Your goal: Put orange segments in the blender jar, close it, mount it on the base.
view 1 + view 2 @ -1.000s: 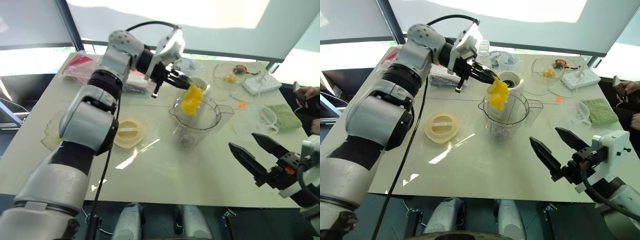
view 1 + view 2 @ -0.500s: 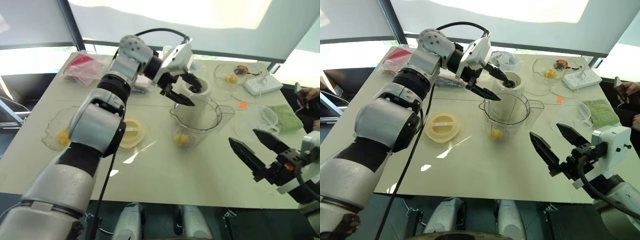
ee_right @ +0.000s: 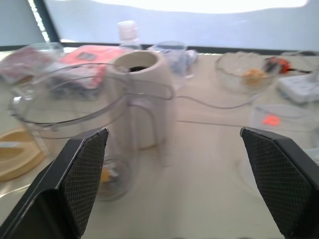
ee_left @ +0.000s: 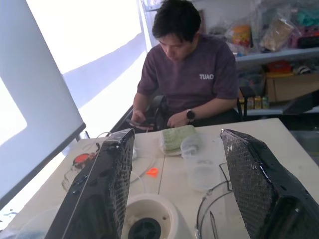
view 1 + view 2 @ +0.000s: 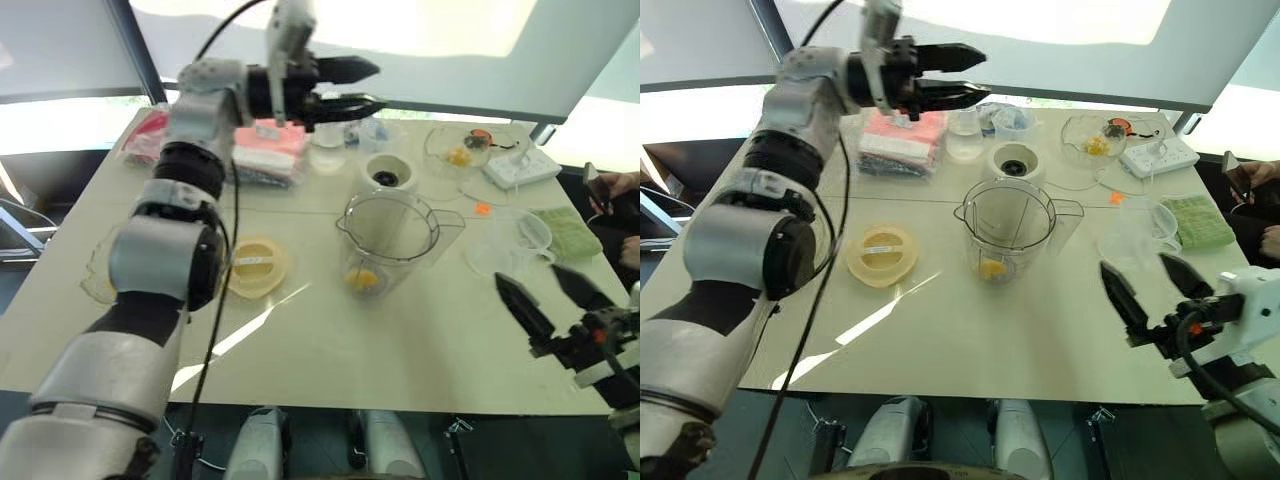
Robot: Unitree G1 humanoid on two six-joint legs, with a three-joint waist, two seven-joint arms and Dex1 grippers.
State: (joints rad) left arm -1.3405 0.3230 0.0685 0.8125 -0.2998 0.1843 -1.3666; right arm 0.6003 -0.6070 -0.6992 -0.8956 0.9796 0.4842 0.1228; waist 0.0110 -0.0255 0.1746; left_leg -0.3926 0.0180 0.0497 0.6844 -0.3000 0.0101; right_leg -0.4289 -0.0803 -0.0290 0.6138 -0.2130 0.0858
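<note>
**A:** Clear plastic, that blender jar — it stands upright near the middle of the table, mouth up, so its long axis runs straight up from the tabletop. Its handle side faces my right, just in front of the base.

**B:** How do you think it handles?

**A:** I judge it light and stiff, but smooth and glossy, so likely slippery on the wall. I'd take it by the side handle or across the rim, not the curved body. The orange segments lie at the bottom of the jar; they look soft and wet, easy to squash, so any more of them want a gentle pinch.

**B:** And the closing part?

**A:** The cream lid lies flat on the table on my left of the jar, apart from it. It's thin and flat, so I'd pick it by the edge.

**B:** Grippers?

**A:** My left gripper is raised over the far side of the table, fingers apart, nothing between them, pointing towards my right. My right gripper hovers low at the near right edge, jaws spread wide and empty, aimed forward.
</note>
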